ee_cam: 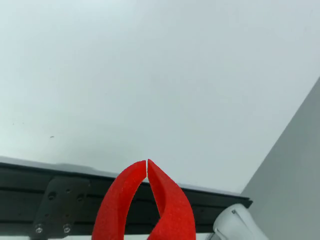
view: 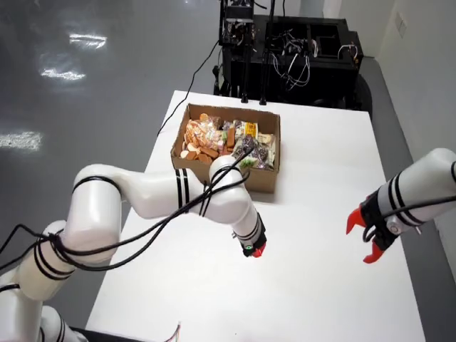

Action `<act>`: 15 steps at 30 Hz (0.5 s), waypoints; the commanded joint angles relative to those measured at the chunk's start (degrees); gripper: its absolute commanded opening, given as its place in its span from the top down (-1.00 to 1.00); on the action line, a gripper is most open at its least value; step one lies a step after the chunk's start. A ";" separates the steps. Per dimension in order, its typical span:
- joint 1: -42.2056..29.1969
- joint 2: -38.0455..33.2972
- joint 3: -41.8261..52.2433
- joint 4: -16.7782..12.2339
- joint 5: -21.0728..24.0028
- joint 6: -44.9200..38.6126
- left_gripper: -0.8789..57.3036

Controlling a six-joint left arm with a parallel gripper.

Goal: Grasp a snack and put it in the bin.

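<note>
From above, a brown cardboard box (view: 226, 146) sits on the white bench (view: 320, 285), toward its far side. The box is full of snacks (view: 228, 141). Round orange-brown ones are piled at its left end, and small packets in dark, yellow and pale wrappers fill the right end. The writing on the packets is too small to read. The box's long side runs left to right in this view.

The working arm is the white one on the left. It bends across the bench, and its red-tipped tool (view: 255, 249) hangs high over the bare bench, just in front of the box. In the view that rides on the tool, the two red fingers (ee_cam: 172, 200) touch at their tips with nothing between them.

A second white arm with a red claw (view: 367, 239) is at the right, well apart from the box.
</note>
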 commanded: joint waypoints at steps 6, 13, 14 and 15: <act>-1.60 -2.59 3.34 -0.66 -2.01 -0.16 0.99; -2.28 -3.93 3.79 -0.82 -0.77 -0.33 0.98; -2.35 -4.13 3.81 -0.83 -0.46 -0.36 0.98; -2.42 -4.33 3.83 -0.83 -0.16 -0.39 0.98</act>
